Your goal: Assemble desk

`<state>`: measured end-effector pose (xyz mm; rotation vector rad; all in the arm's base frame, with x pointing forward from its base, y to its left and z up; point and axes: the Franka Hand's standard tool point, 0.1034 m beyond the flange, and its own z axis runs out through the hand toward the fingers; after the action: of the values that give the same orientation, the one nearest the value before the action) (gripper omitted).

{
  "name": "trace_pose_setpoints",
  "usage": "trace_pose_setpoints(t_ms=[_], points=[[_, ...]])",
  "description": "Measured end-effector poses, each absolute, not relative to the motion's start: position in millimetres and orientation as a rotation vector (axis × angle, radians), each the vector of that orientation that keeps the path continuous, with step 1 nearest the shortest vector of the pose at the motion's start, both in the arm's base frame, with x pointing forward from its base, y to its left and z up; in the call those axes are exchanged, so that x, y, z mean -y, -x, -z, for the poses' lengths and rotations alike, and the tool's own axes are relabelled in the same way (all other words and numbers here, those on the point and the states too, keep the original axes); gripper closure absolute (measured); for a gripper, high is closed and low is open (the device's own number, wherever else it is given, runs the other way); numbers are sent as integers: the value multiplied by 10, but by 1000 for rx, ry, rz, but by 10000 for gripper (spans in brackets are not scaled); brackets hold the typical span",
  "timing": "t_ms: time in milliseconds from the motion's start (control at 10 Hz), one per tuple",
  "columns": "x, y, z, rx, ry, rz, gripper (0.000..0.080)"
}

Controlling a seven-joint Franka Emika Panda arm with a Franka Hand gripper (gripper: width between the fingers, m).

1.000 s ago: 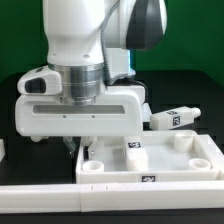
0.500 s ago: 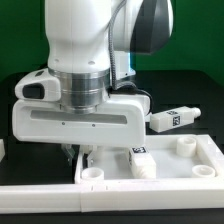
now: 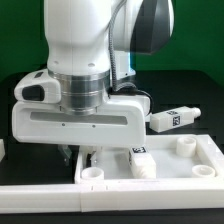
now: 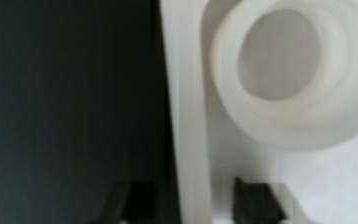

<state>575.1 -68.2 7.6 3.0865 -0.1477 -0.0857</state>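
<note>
The white desk tabletop (image 3: 178, 165) lies flat, rim up, at the exterior view's lower right, with round corner sockets (image 3: 92, 173) and a tagged white block (image 3: 140, 160) standing inside it. My gripper (image 3: 84, 157) is low over its near-left part. In the wrist view the tabletop's rim (image 4: 190, 110) runs between my two dark fingers (image 4: 140, 200), beside a round socket (image 4: 297, 60). The jaws stand on either side of the rim and are slightly open. A short white leg (image 3: 172, 119) with a tag lies on the dark table behind the tabletop.
A long white bar (image 3: 40, 196) runs along the front edge, against the tabletop's near side. A small white piece (image 3: 2, 150) shows at the exterior view's left edge. The table is black, with a green wall behind.
From one second ago to half a second ago my gripper and the tabletop shifted slightly. Since then only my jaws have moved, opening slightly.
</note>
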Motion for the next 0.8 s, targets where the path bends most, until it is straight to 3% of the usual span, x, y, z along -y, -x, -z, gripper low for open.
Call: trace_pose_setpoints(t_ms=[100,200,300,400,500,800], points=[[679,-5761,-96,130,-3089,90,522],[658,-5808,-247,81,-3100,106,340],[645,-5851,-395,59,-3108,99,218],[563,-5896,-517,32,-3111,81,218],[431,-5946,-607,3,-3116,56,164],[-7,-6047,-589,-89,-3129,-19,150]])
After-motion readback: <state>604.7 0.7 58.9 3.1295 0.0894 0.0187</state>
